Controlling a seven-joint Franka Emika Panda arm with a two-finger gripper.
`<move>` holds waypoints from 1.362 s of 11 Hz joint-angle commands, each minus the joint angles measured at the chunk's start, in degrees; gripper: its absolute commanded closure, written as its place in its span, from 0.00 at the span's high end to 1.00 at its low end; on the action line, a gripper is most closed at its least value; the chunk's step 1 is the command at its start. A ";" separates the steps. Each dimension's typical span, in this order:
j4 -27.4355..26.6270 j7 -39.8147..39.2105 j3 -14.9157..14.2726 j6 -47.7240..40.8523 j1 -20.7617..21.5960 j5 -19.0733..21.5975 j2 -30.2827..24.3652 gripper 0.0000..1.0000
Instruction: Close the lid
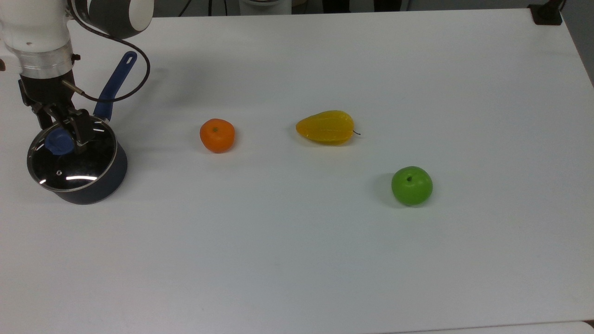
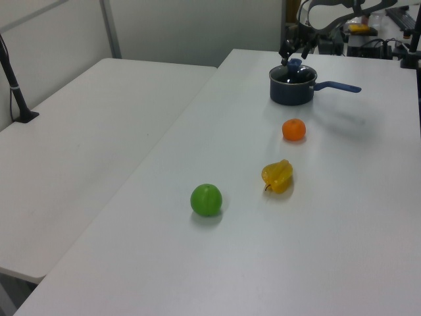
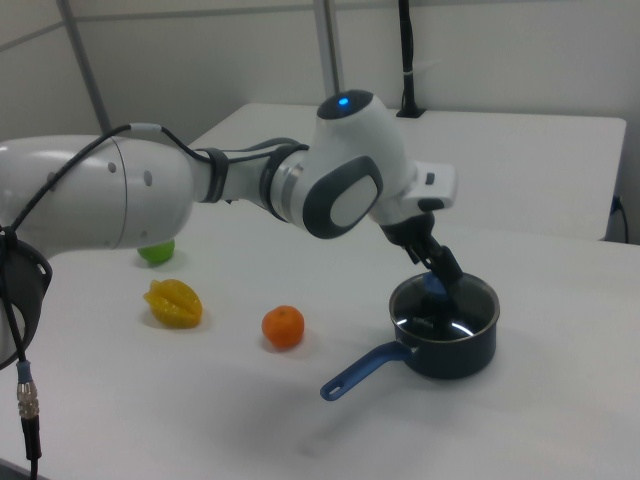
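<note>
The end effector [image 1: 59,126], fingers seemingly parted, straddles the knob of the lid [image 1: 72,160] seated on the saucepan [image 1: 100,188].

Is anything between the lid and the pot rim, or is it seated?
Nothing visible is in the way. The lid sits level on the pot, its rim meeting the pot's all round in the top view. The tool is at the blue knob.

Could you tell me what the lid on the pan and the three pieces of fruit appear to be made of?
The round clear lid looks like glass: bright reflections, dark pan interior showing through. Its rim looks like polished metal, its blue knob probably matte plastic. The orange fruit, yellow pear-shaped fruit and green apple have an even, slightly glossy sheen, suggesting plastic replicas, though that is uncertain.
</note>
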 commanded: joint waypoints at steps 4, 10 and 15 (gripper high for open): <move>-1.20 -1.46 -0.09 -15.41 9.73 -3.78 -12.66 1.00; -7.33 -5.94 -0.61 -38.37 24.67 -3.70 -27.78 1.00; -7.96 -6.03 -0.62 -44.54 25.22 -3.70 -29.56 1.00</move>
